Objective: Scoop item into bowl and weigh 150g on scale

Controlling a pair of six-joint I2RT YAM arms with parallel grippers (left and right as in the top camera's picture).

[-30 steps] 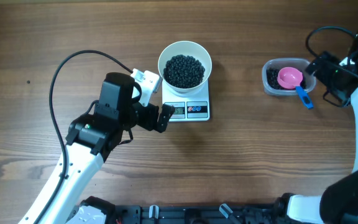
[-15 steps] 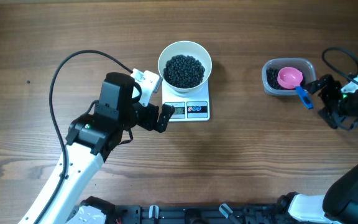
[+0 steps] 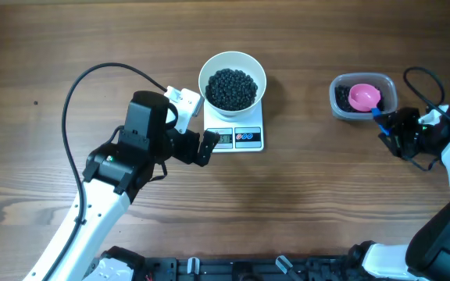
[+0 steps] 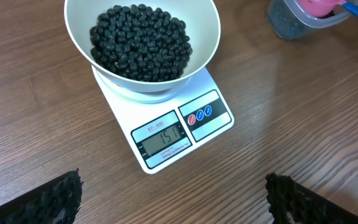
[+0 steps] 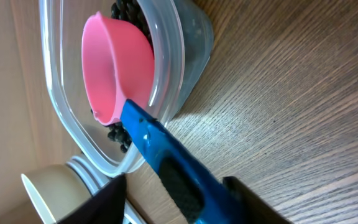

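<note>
- Right tool (image 5: 179, 196): fingers sit either side of blue handle (image 5: 157, 146), can't tell if pinching it
- Handle's pink scoop (image 5: 114, 68) rests in clear container (image 5: 188, 56) w/ some beans
- Left tool (image 4: 173, 202): spread wide, empty, just in front of scale (image 4: 166, 134)
- Scale carries bowl (image 4: 201, 31) full of item (image 4: 142, 43), display reads 151
</note>
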